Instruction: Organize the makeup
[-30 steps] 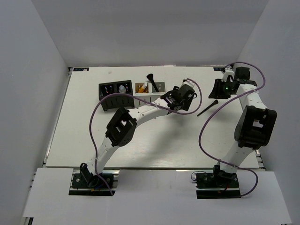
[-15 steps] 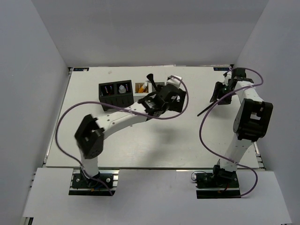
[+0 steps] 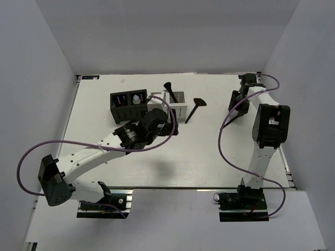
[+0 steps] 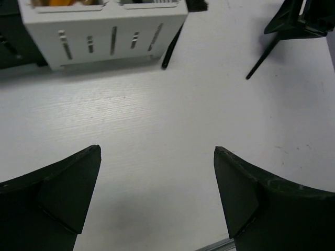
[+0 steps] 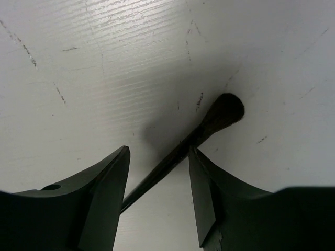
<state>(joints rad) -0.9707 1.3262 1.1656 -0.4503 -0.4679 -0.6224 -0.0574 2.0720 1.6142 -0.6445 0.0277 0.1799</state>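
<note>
Cropped and covered
Long black brush point(image 5: 212, 123): handle end hidden behind the right gripper point(image 5: 158, 152); white slotted organizer box point(image 4: 104, 34) cut by the left wrist view's top edge.

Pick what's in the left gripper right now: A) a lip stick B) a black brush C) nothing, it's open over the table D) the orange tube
C: in the left wrist view the left gripper stands wide open, with only the white table showing between its fingers.
</note>
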